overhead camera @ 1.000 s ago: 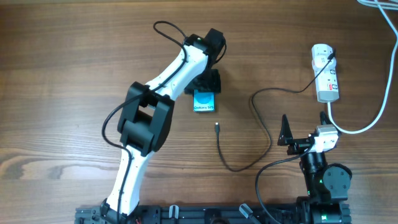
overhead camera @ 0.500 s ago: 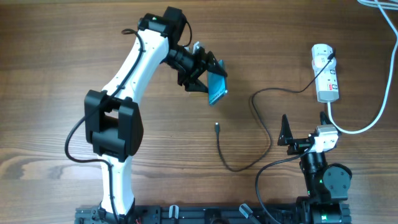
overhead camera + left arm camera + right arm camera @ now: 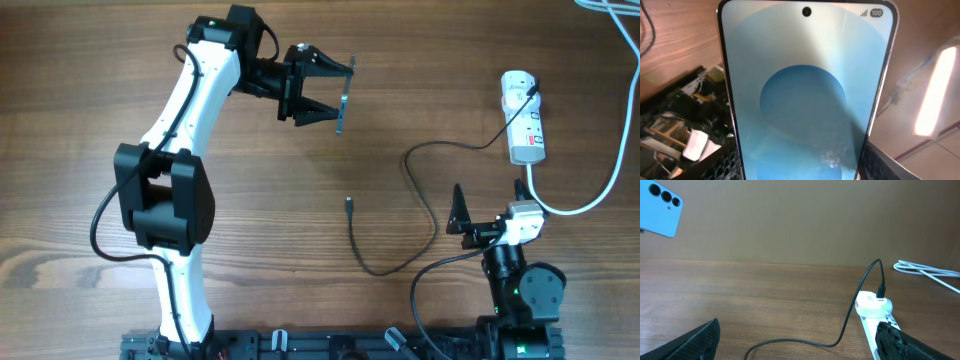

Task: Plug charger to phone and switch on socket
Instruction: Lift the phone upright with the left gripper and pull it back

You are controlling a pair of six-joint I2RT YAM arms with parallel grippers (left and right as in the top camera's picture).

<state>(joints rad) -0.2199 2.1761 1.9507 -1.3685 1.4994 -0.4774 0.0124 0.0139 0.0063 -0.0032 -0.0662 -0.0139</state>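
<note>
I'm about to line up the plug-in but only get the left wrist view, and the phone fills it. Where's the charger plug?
Observer: The charger plug lies loose on the table, nearer the robot's base than the phone, which the left gripper holds in the air.
Operator: Its other end?
Observer: It runs right to the socket and is plugged in there.
Operator: Right arm busy?
Observer: No, the right gripper is empty, jaws open, on the socket's side of the table.

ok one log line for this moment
left gripper: shut on phone, held above table | right gripper: open, near socket | charger: free plug on table, not in phone
</note>
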